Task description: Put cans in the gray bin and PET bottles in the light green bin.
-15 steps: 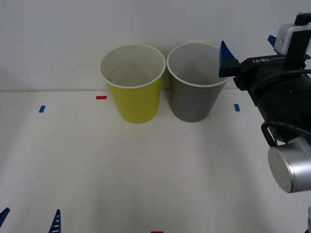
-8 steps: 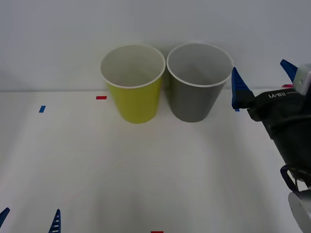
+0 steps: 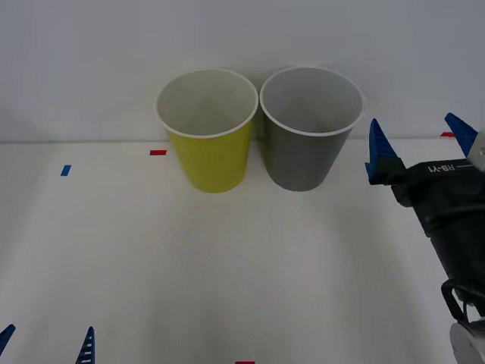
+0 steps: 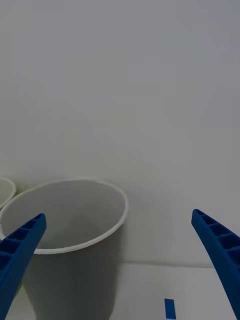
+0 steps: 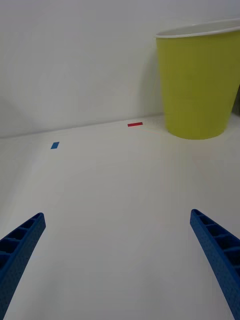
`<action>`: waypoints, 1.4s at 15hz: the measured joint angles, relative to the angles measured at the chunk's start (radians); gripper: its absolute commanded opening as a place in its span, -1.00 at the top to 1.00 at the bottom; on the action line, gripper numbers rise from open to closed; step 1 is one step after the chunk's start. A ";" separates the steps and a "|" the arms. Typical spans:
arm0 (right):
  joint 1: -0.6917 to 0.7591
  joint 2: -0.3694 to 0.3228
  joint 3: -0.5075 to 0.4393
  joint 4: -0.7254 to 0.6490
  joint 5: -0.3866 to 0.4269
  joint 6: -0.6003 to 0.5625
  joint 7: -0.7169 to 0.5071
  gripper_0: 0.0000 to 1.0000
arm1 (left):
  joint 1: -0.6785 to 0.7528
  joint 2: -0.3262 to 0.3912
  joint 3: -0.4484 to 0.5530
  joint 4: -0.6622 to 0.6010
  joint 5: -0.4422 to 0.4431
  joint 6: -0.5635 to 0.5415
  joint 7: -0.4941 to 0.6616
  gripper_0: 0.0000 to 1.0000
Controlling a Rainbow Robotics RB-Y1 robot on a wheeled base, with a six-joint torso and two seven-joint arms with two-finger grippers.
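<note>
We see 2 tapered cup-shaped bins standing upright, mouths up, touching at their white rims by the back wall: the yellow-green bin (image 3: pixel 207 130) on the left, the dark gray bin (image 3: pixel 311 127) on the right. Our right gripper (image 3: pixel 419 144) hovers beside the gray bin, blue fingers spread wide, empty. Our left gripper (image 3: pixel 47 345) waits low, fingers wide apart.

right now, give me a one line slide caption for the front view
Right tool open beside the gray bin, light green bin next to it, left tool open low over the white table.
</note>
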 measured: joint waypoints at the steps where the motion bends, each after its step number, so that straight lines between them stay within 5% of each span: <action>1: 0.019 0.009 -0.001 0.000 0.002 -0.005 0.004 -1.00 | 0.000 0.000 0.000 0.000 0.000 0.000 0.000 -1.00; 4: 0.069 0.029 -0.008 0.036 0.007 -0.095 0.022 -1.00 | 0.000 0.000 0.000 0.000 0.000 0.000 0.000 -1.00; 11: 0.229 0.041 -0.031 0.302 0.005 -0.537 0.077 -1.00 | 0.000 0.000 0.000 0.000 0.000 0.000 0.000 -1.00; 21: 0.550 0.015 -0.028 0.444 -0.020 -0.896 0.104 -1.00 | 0.000 0.000 0.000 0.000 0.000 0.000 0.000 -1.00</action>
